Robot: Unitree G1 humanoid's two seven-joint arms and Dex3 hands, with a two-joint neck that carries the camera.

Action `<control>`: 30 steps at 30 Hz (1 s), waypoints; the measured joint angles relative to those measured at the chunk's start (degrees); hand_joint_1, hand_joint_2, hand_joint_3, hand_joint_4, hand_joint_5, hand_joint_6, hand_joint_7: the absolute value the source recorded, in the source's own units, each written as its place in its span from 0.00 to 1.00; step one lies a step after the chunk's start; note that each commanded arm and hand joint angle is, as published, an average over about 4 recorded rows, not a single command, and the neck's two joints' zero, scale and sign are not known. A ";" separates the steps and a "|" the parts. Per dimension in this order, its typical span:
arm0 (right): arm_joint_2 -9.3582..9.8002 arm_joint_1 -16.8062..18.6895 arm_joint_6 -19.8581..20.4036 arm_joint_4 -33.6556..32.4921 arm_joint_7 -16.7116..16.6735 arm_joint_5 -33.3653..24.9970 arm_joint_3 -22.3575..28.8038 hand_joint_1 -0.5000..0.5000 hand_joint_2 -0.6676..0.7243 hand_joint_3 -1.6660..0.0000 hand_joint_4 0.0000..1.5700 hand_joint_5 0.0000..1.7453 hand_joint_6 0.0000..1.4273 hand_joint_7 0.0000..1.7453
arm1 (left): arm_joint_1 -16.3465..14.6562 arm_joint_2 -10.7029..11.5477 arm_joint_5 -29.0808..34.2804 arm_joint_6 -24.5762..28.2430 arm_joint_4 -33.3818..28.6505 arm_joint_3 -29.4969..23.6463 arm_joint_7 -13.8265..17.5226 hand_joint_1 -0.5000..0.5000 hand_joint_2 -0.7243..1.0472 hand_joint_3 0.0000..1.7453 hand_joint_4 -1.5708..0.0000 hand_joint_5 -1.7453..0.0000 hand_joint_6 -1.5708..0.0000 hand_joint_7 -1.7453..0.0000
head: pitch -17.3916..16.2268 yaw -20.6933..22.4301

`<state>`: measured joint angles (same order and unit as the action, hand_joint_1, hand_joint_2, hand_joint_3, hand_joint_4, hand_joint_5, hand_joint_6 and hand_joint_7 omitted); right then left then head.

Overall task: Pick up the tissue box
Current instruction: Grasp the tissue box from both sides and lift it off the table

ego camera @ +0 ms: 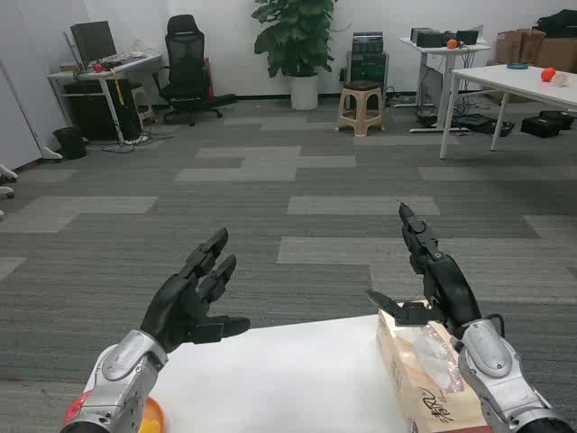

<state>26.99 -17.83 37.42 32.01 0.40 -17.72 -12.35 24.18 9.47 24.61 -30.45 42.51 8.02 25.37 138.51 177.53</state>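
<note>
1. Two robot hands show above the far edge of the white surface (270,379), both raised and holding nothing.
2. We note the left robot hand (191,302) over the surface's far edge, toward its left side, fingers spread and pointing up and away, thumb stuck out to the right.
3. We note the right robot hand (431,275) just above the tissue box (419,365), fingers stretched long toward the room, thumb angled left over the box's far top corner. We cannot tell whether the thumb touches the box.
4. The tissue box sits at the right side of the surface, close to its far edge, tan with a clear plastic opening on top and dark lettering on its side. The right forearm covers part of its right side.
5. We see an orange round object (153,417) at the surface's near left corner, partly behind the left forearm.
6. Beyond the surface: grey carpet, a black office chair (187,68), a potted plant (296,45), a tan stool (361,106) and a white table (514,86) at far right.
</note>
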 measured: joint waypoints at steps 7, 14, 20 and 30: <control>-2.01 3.59 0.98 -8.03 0.11 -0.29 4.00 0.08 0.59 0.87 0.00 0.00 0.00 0.00 | -0.78 0.10 5.88 -2.21 -4.93 3.00 -4.32 1.00 1.00 0.04 1.00 1.00 1.00 1.00 | -6.45 -1.11; -2.00 3.78 0.98 -8.32 0.11 -0.34 4.39 0.08 0.59 0.86 0.00 0.00 0.00 0.00 | -0.79 0.10 5.89 -2.24 -4.97 3.37 -4.34 1.00 1.00 0.04 1.00 1.00 1.00 1.00 | -6.75 -1.47; -2.00 3.79 0.98 -8.34 0.11 -0.34 4.42 0.08 0.59 0.86 0.00 0.00 0.00 0.00 | -0.78 0.10 5.89 -2.24 -4.96 3.68 -4.35 1.00 1.00 0.03 1.00 1.00 1.00 1.00 | -6.93 -1.61; -2.01 3.81 0.98 -8.34 0.15 -0.36 5.47 0.08 0.59 0.86 0.00 0.00 0.00 0.00 | -0.58 0.11 6.37 -2.24 -4.70 3.71 -4.36 1.00 1.00 0.05 1.00 1.00 1.00 1.00 | -6.69 -2.36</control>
<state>24.98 -14.02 38.40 23.66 0.55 -18.07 -6.88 23.60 9.58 30.97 -32.69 37.81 11.73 21.02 131.82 175.18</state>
